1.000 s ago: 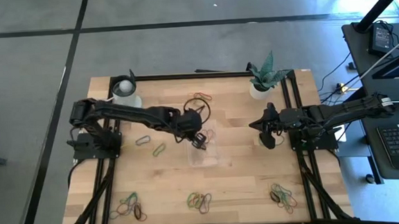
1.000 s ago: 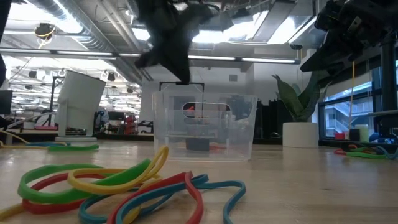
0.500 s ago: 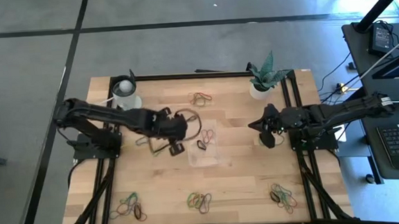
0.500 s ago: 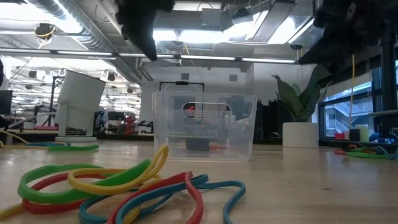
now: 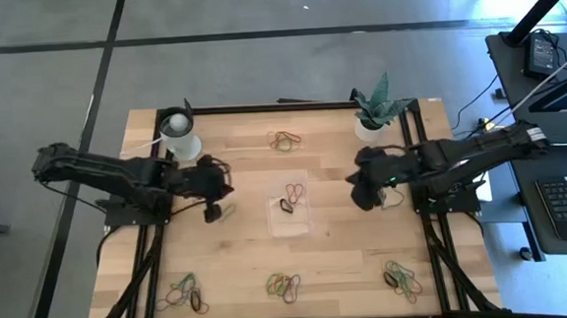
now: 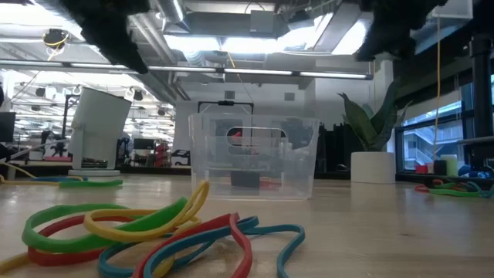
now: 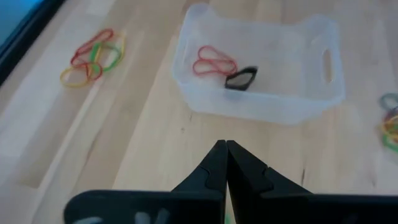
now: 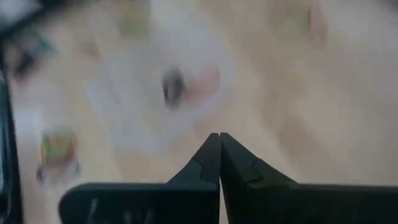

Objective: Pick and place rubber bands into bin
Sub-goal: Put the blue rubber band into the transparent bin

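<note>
Clear plastic, low-walled and rectangular, the bin sits mid-table on the pale wooden tabletop with a red and a dark rubber band inside it. Bare wood lies open on both its sides, where the left gripper and right gripper hang, fingers pressed together, holding nothing. Small heaps of coloured rubber loops line the near edge, one more at the far edge.

- High view: even, bright overhead light on the tabletop; shadows soft and faint.
- Low view: ceiling lights glare; the arms show as dark silhouettes.
- Left wrist view: slightly blurred.
- Right wrist view: heavily blurred throughout.
</note>
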